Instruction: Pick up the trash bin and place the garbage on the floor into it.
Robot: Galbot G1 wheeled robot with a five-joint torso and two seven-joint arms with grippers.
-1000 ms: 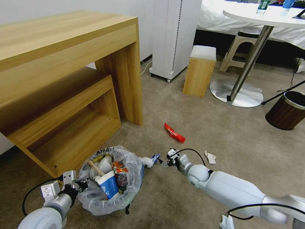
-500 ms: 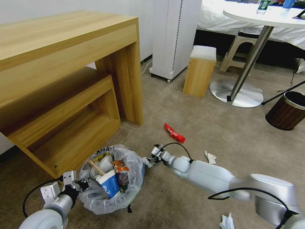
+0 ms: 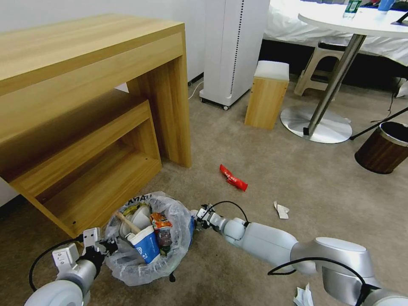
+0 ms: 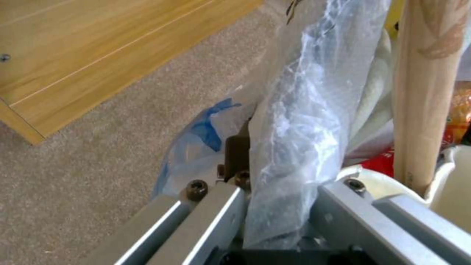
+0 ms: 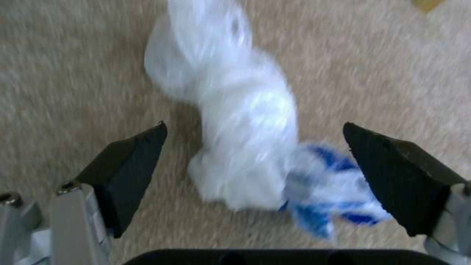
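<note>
Between the spread black fingertips (image 5: 132, 162) of the right gripper (image 5: 255, 173): white crumpled tissue (image 5: 235, 121) with a blue-printed scrap (image 5: 323, 206), lying on beige carpet (image 5: 64, 66). Gripper sits low, just beside the trash bin (image 3: 170, 255). Left gripper (image 4: 275, 206) pinches the bin's bagged rim. Inside the bin: blue-white paper cup (image 3: 145, 247), wooden stick (image 3: 126, 223). Red wrapper (image 3: 233, 177) lies beyond the right gripper.

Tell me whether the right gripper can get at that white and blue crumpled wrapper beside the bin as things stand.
Probably yes. The right gripper hangs open over the white and blue wrapper, one finger on each side, only bare floor around it. The trash bin, gripped by the left gripper, sits close alongside.
</note>
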